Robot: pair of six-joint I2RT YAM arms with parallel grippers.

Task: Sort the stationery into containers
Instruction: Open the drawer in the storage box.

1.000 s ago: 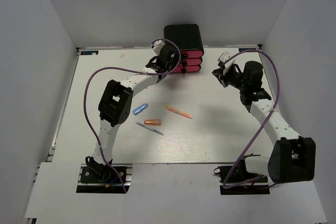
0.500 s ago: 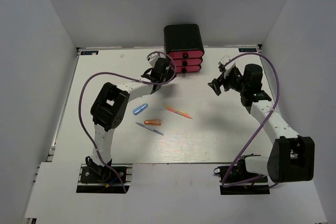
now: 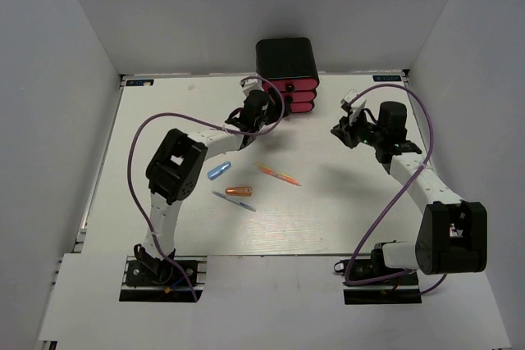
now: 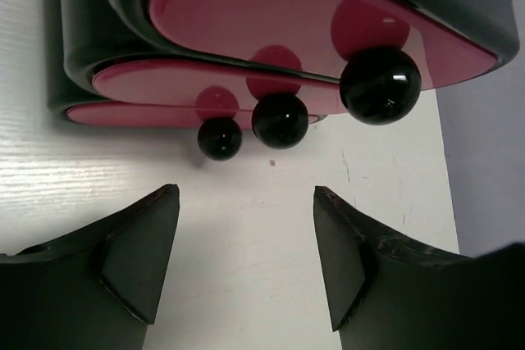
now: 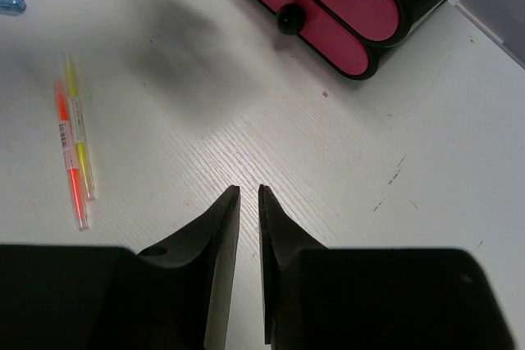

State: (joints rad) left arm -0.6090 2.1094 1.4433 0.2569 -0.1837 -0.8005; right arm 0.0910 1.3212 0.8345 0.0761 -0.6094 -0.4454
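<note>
Near the middle of the table (image 3: 328, 219), a little toward its left edge, five pieces of stationery lie loose. The light blue marker (image 3: 218, 170) is closest to the left edge. The short orange marker (image 3: 239, 191) lies just toward the near edge from it. The thin blue-grey pen (image 3: 234, 201) lies slanted right beside the orange one. The thin orange and yellow pens lie apart from them toward the right; the right wrist view shows them as an orange stick and a yellow stick lying side by side.

At the middle of the far edge stands the black cabinet (image 3: 286, 59). Its three pink drawers (image 4: 271, 6) are stacked, each with a black knob (image 4: 280, 120), and from above their fronts look flush with the cabinet.

The left gripper (image 4: 244, 194) hangs just in front of the knobs without touching them. Its jaws are spread wide and hold nothing. The right gripper (image 5: 248, 190) is over bare table to the right of the cabinet, well apart from the pens. Its jaws are drawn almost together, leaving only a thin slit with nothing in it.
</note>
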